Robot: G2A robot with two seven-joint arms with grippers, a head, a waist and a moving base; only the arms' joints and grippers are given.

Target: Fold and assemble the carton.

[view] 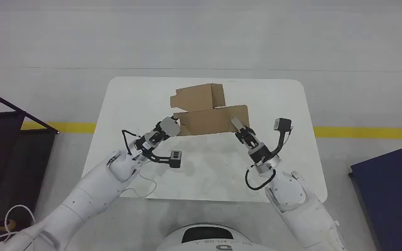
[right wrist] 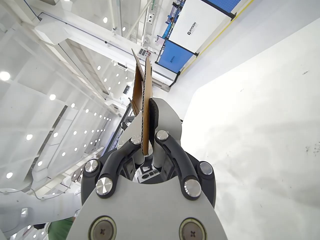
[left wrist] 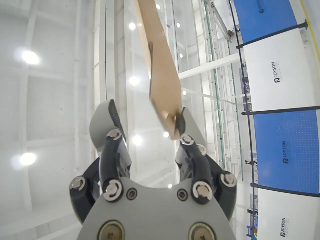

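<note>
Carton [view: 210,119] flattened, right gripper [right wrist: 146,117] clamping its edge, left gripper [left wrist: 147,112] splayed

table [view: 125,106]: white, rounded corners, faint scuffs | carton [view: 210,118]: over its far middle, contact unclear

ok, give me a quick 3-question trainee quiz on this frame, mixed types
1. True or false: the right end effector is shut on the carton.
2. The left end effector is: A) open, with the carton against one finger; B) shut on the carton; C) shut on nothing.
3. Fill in: the table is ___ in colour.
Key: 1 true; 2 A; 3 white.
</note>
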